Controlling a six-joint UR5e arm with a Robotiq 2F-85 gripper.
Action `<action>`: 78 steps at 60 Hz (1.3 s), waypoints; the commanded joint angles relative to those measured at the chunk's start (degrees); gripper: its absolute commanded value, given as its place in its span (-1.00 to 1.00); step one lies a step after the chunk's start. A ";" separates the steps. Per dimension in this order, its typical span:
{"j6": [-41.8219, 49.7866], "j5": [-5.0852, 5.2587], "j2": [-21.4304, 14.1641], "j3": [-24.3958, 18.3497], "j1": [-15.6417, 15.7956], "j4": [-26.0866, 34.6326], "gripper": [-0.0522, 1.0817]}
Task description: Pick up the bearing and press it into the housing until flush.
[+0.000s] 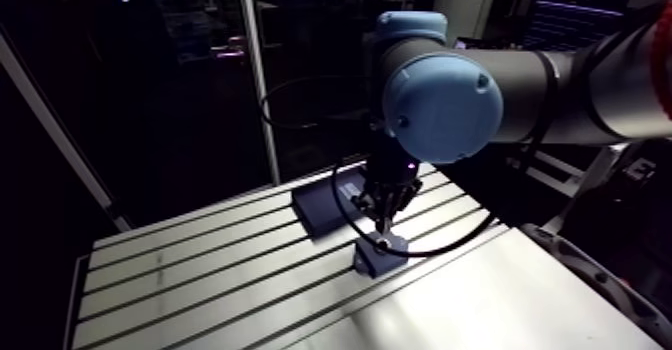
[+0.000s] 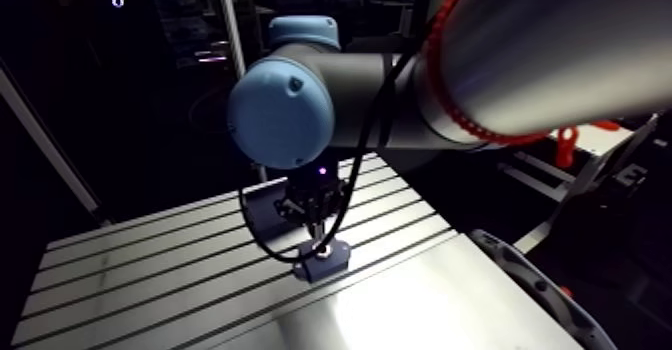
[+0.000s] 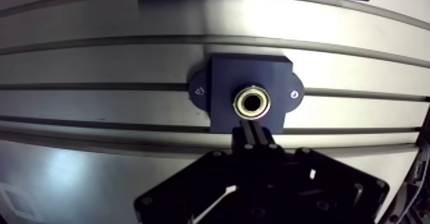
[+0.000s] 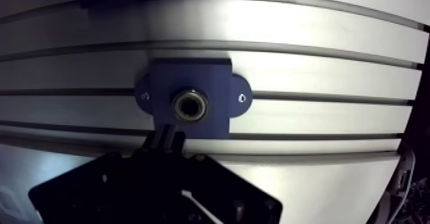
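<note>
Gripper [image 3: 251, 132]: fingers closed together, nothing between them, tips at the near edge of the housing [image 3: 221, 79]. Bearing [image 3: 238, 103]: seated in the housing's central bore, clear of the fingers; it stands proud of the housing face, not yet pressed flush. Housing lies flat on the slotted table [image 3: 96, 66]. Beyond the housing, apart from it, lies a dark flat plate [image 1: 320, 206].
</note>
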 commanded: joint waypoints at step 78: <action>-0.37 -0.11 4.07 1.35 -0.90 -4.75 0.87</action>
